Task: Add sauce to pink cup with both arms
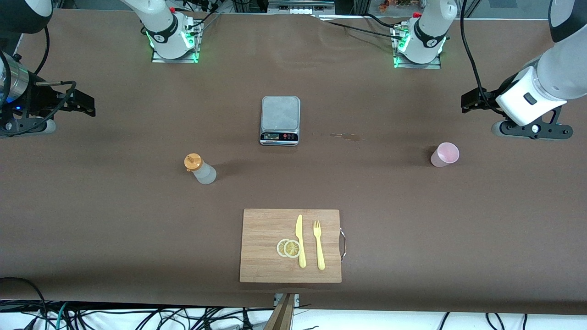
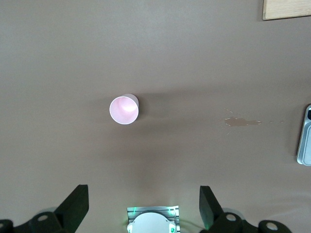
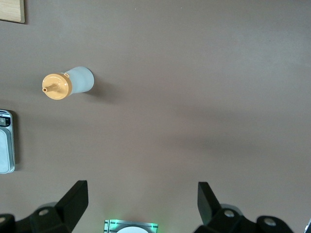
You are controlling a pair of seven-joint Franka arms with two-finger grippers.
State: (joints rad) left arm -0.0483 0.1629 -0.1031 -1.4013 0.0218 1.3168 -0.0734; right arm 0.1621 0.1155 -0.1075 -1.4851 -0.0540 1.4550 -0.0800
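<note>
The sauce bottle, whitish with an orange cap, stands on the brown table toward the right arm's end; it also shows in the right wrist view. The pink cup stands upright and looks empty toward the left arm's end, and shows in the left wrist view. My left gripper hangs open and empty in the air over the table near the cup, jaws wide apart. My right gripper hangs open and empty over the table's right arm end, well apart from the bottle.
A grey kitchen scale sits mid-table. A wooden cutting board nearer the front camera carries a yellow knife, a yellow fork and lemon slices. A small spill stain lies between scale and cup.
</note>
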